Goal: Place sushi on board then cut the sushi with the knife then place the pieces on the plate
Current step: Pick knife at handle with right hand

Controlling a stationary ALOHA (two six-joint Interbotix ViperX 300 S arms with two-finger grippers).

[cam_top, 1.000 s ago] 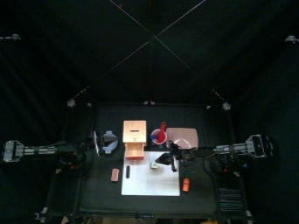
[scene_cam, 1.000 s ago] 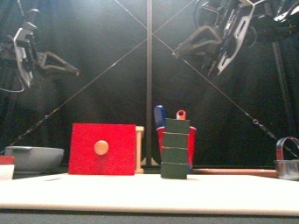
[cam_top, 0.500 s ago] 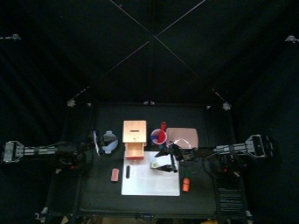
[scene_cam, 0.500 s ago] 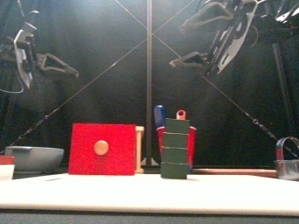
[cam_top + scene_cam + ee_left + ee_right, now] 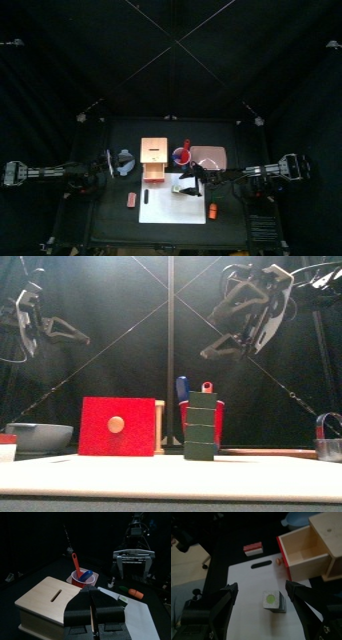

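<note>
standing upright on the white cutting board (image 5: 174, 478), near the table's middle, is the sushi roll (image 5: 202, 428): a stack of dark green blocks, not apart, touched by nothing. seen from above its top block has a pale green centre (image 5: 271, 600). an orange toy w/ a green end (image 5: 135, 592) lies by the board's right edge, and a red-and-white toy (image 5: 131, 199) lies on the table just left of the board. right gripper (image 5: 227, 331) hangs high above the roll, well clear of it, jaws spread wide, holding nothing; in its wrist view the roll sits between the two jaws but far below. behind the board is the wooden box (image 5: 154, 158), its red drawer front (image 5: 116, 426) facing fwd and the drawer pulled out. just behind the roll is the red cup (image 5: 83, 578) w/ the blue knife (image 5: 182, 386) and red knife (image 5: 206, 387) upright in it. pink tray (image 5: 215, 156) lies right of the cup. blue-grey bowl (image 5: 38, 436) is at far left, metal cutter (image 5: 330, 436) at far right. left gripper (image 5: 91, 592) rests raised at the left side, jaws pressed together on nothing.
</note>
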